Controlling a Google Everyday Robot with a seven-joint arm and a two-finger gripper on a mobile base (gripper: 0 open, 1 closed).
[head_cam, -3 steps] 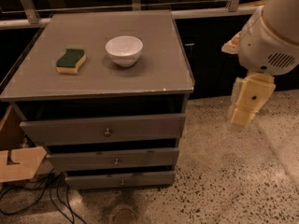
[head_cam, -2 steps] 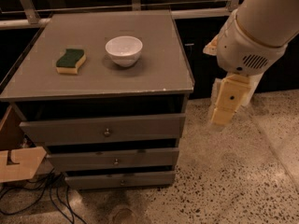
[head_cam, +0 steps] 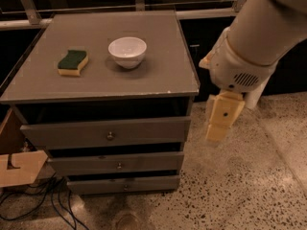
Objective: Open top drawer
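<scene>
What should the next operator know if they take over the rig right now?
The gripper hangs to the right of the cabinet, about level with the top drawer and apart from it.
Top drawer: looks closed. Its knob sits at the centre of the front, untouched.
Done: nothing on the drawer yet.
Left: bring the gripper round to the front, take the knob, pull the drawer out.
Also: a sponge and a white bowl sit on the cabinet's top, probably unaffected by the pull.
</scene>
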